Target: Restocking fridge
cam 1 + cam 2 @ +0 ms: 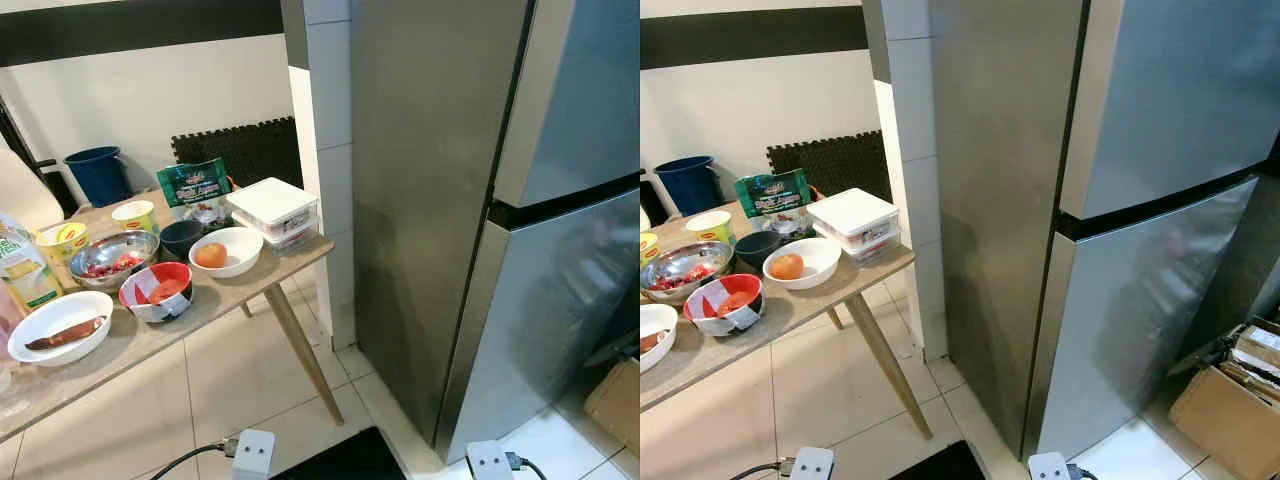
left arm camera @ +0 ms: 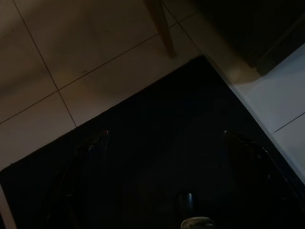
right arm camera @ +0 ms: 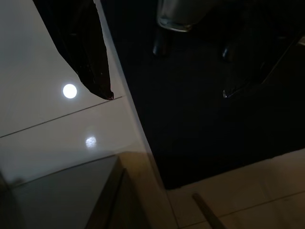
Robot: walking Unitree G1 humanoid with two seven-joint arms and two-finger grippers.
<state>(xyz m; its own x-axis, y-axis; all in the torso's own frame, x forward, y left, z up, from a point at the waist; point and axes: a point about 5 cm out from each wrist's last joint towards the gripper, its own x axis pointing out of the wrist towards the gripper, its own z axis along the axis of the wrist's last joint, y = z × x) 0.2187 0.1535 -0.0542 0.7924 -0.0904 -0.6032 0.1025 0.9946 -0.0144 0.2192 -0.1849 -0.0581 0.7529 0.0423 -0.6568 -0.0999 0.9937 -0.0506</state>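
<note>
Tiled kitchen floor (image 1: pixel 200 390), open between the slanted table leg (image 1: pixel 305 355) and the fridge. At left, a wooden table (image 1: pixel 240 290) crowded to its near edge with bowls (image 1: pixel 225 250) and a lidded white container (image 1: pixel 272 208). At right, the steel fridge (image 1: pixel 1120 200), both doors shut. Hanging low over a black mat (image 2: pixel 157 157), left gripper (image 2: pixel 164 136) with fingers spread wide, holding nothing; likewise right gripper (image 3: pixel 167 95), wide apart, holding nothing.

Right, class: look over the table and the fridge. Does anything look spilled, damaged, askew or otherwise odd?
Nothing looks spilled or broken. The fridge has both doors shut. On the table the bowls sit upright. The red bowl has a grey, white and black pattern across its side. The white lidded boxes sit close to the table's corner, though squarely stacked.
</note>
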